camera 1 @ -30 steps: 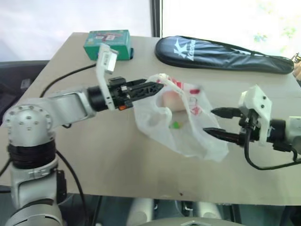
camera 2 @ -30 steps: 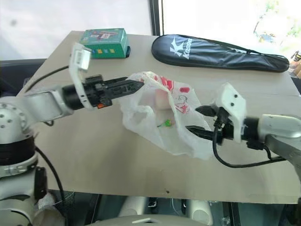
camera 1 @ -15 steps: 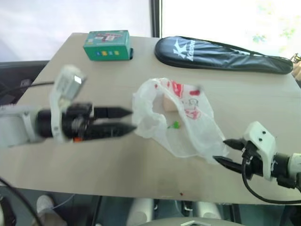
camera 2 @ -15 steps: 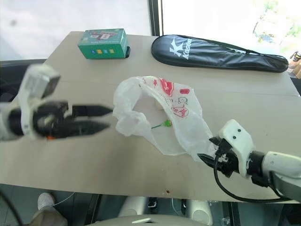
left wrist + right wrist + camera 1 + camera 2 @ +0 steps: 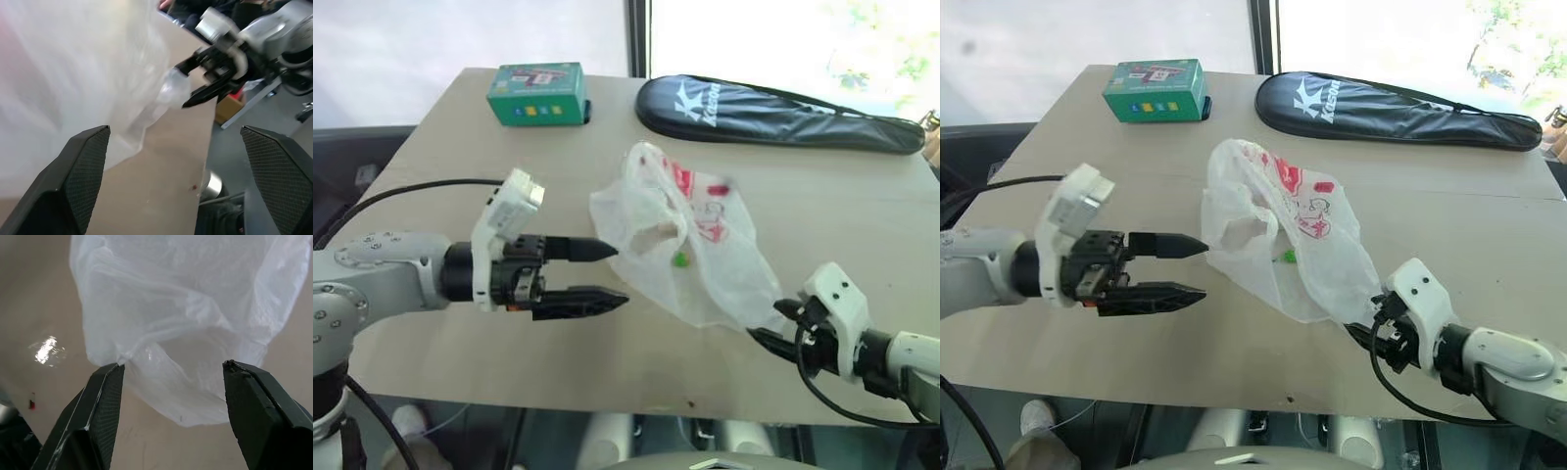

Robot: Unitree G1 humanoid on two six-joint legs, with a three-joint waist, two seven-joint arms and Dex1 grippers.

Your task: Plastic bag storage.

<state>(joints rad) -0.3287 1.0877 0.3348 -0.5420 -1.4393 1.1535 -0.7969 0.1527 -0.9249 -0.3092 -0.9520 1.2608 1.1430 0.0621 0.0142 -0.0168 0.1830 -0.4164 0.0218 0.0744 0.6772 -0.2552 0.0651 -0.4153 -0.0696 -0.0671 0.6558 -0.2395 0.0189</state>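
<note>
Left gripper (image 5: 607, 274) hangs at the left centre of the head views with its two black fingers spread wide and nothing between them, its tips just short of the plastic bag (image 5: 690, 245). A second ago those fingers were pushed into the bag's mouth, lifting it; since then the arm has pulled back toward the left edge and let go. Right gripper (image 5: 766, 323), low at the right, has dropped from mid-height to near the table's front edge. Its fingers stand apart, and the right wrist view shows the bag's lower corner (image 5: 181, 382) bulging between them; whether they actually pinch the film cannot be told.

The bag now lies slumped on the table (image 5: 509, 372) at the centre of the frame, its open mouth turned to the left, red printed squares on its upper side and a small green speck (image 5: 679, 259) showing through the film. It is about as wide as it was earlier and rests on the board.

Behind it, at the upper left, the green box (image 5: 537, 93) sits where it was, and the long black racket cover (image 5: 773, 113) stretches across the upper right, unmoved. A black cable (image 5: 401, 196) curves over the table's left side.
</note>
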